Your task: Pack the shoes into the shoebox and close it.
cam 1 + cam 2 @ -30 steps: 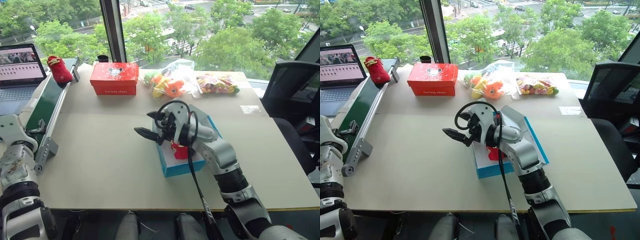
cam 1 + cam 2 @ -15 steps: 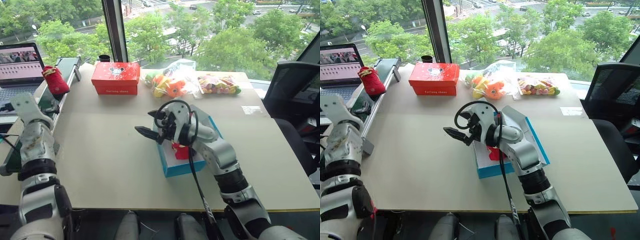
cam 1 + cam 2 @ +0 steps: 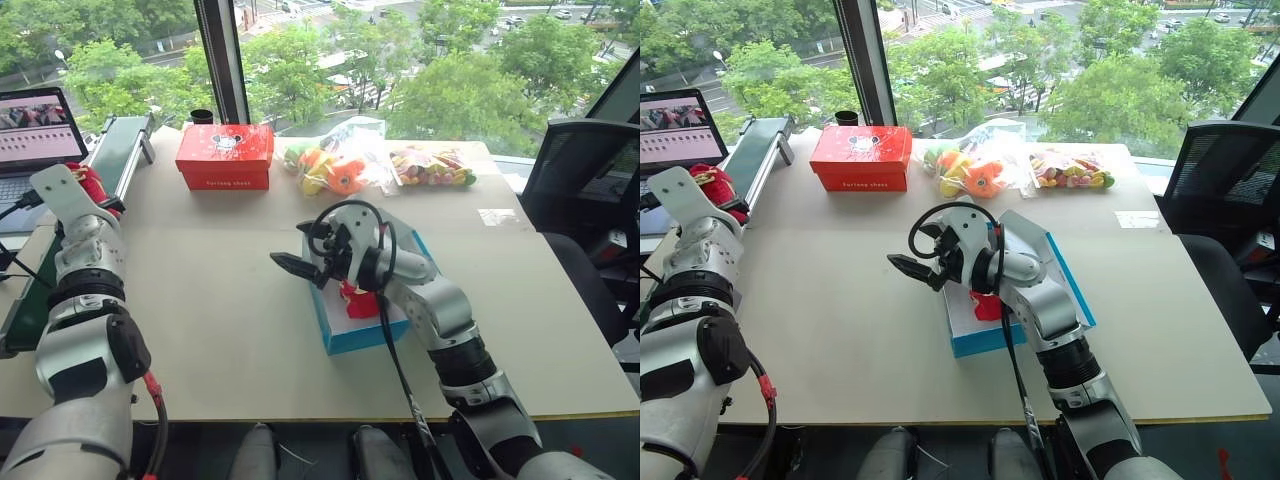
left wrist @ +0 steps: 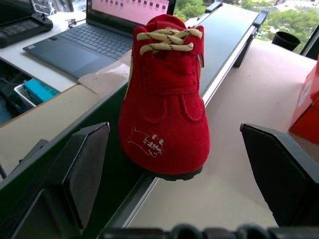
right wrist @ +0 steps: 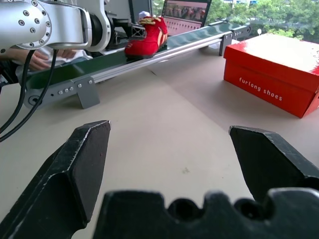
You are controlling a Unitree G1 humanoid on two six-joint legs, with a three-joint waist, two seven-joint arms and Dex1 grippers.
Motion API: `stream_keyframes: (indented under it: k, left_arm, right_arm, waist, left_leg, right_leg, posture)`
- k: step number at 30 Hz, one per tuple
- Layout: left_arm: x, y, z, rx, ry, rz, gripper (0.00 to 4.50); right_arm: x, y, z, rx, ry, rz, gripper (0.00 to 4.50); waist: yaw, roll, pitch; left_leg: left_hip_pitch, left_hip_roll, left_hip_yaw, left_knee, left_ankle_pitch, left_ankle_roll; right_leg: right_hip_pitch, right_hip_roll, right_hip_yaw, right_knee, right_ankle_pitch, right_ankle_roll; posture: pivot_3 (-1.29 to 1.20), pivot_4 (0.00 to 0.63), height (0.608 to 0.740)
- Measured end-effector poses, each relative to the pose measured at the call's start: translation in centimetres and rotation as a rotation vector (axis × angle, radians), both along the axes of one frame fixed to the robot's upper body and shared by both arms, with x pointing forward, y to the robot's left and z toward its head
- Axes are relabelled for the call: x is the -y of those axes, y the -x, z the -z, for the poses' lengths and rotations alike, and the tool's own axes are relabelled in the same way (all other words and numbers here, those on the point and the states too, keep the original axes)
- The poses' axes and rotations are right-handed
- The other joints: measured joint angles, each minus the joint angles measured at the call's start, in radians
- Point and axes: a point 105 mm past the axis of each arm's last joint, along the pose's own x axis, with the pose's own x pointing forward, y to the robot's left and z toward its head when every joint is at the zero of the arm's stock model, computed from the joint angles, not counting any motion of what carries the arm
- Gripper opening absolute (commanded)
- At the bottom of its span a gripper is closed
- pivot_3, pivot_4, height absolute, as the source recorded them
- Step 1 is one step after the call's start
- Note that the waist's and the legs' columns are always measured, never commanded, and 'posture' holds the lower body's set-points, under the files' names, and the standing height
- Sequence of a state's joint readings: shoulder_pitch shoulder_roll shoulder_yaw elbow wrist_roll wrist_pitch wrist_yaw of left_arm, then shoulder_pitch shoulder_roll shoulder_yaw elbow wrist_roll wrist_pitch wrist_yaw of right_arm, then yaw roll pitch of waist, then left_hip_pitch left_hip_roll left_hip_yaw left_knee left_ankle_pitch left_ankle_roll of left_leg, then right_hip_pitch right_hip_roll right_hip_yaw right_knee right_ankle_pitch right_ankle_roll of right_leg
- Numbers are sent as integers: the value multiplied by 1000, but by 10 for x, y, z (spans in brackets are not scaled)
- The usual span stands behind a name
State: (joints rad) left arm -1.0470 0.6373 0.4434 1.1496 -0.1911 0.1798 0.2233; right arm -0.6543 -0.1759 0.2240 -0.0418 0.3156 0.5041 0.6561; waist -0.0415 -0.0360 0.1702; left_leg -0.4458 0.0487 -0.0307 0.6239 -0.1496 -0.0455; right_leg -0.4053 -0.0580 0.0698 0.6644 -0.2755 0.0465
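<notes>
Left fingers [image 4: 89, 169] spread wide, nothing held, one to each side of the red shoe [image 4: 167, 94] in the left wrist view, not touching it. Shoe sits on the green conveyor [image 3: 110, 150] at the far-left edge of the bench [image 3: 220, 300], toe toward the gripper, heel and laces away, so its long axis runs roughly along the reach line. Left gripper [image 3: 62, 190] is just beside the shoe; the right is well apart from it. Right gripper [image 3: 295, 265] hangs mid-bench, fingers also wide and empty, over the far-left end of the blue shoebox [image 3: 365, 325], which lies open with something red [image 3: 358, 298] inside, probably the other shoe. Judged: left arm takes this grasp.
</notes>
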Motion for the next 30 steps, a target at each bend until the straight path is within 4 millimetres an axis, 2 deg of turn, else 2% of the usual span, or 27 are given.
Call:
stream_keyframes:
  k: [5, 10, 12, 13, 20, 23, 25, 28, 30]
  left_arm:
    - [-12, 7, -2, -24, -24, -31, 4500]
    - [-17, 12, 8, -42, 16, -72, 4500]
    - [-20, 16, 12, -54, 29, -83, 3941]
    - [-22, 18, 15, -60, 46, -91, 3812]
    - [-30, 26, 23, -40, 125, -120, 1415]
    - [-35, 32, 25, -41, 134, -171, 601]
    - [-39, 36, 26, -44, 131, -213, 322]
    - [-47, 45, 24, -34, 102, -282, 242]
    - [-52, 49, 15, 6, 59, -319, 242]
  right_arm:
    - [2, -1, 0, 1, 6, 4, 4481]
    - [2, -1, 1, 3, 15, 2, 4481]
    - [4, -2, 3, 5, 30, 9, 4500]
    - [5, -3, 4, 4, 35, 13, 4500]
    - [5, -4, 3, 16, 54, 17, 4500]
    - [5, -5, 4, 19, 61, 20, 4500]
    - [6, -6, 5, 22, 70, 26, 4500]
    - [7, -7, 6, 17, 76, 31, 4500]
    - [8, -9, 8, 13, 82, 37, 4500]
  waist:
    - [0, 0, 0]
    - [1, 0, 0]
    - [1, 0, 0]
    - [1, 0, 0]
    - [1, 0, 0]
    - [-1, 0, 0]
    - [-6, 0, 0]
    - [-9, 0, 0]
    - [-4, -1, 1]
  left_leg:
    - [0, 0, 0, 0, 0, 0]
    - [0, 0, 0, 0, 0, 0]
    - [0, 0, 0, 0, 0, 0]
    - [0, 0, 0, 0, 0, 0]
    - [5, 0, 0, 0, 1, -2]
    - [5, 0, 0, 0, 1, -2]
    - [5, 1, 0, 0, 1, -2]
    - [5, 1, 0, -1, 1, -2]
    - [3, 1, 0, -1, 1, -2]
  right_leg:
    - [0, 0, 0, 0, 0, 0]
    - [0, 0, 0, 0, 0, 0]
    - [0, 0, 0, 0, 0, 0]
    - [0, 0, 0, 0, 0, 0]
    - [2, 0, 0, 2, 0, 0]
    - [2, 0, 0, 3, 0, 0]
    - [1, 1, 0, 3, 0, 0]
    - [0, 1, 0, 3, 0, -1]
    - [0, 0, 0, 3, 0, -1]
  posture:
    - [0, 150, 739]
    - [0, 150, 739]
    - [0, 150, 739]
    - [0, 150, 739]
    - [0, 150, 739]
    - [0, 150, 739]
    - [0, 150, 739]
    - [0, 150, 739]
    - [0, 150, 739]
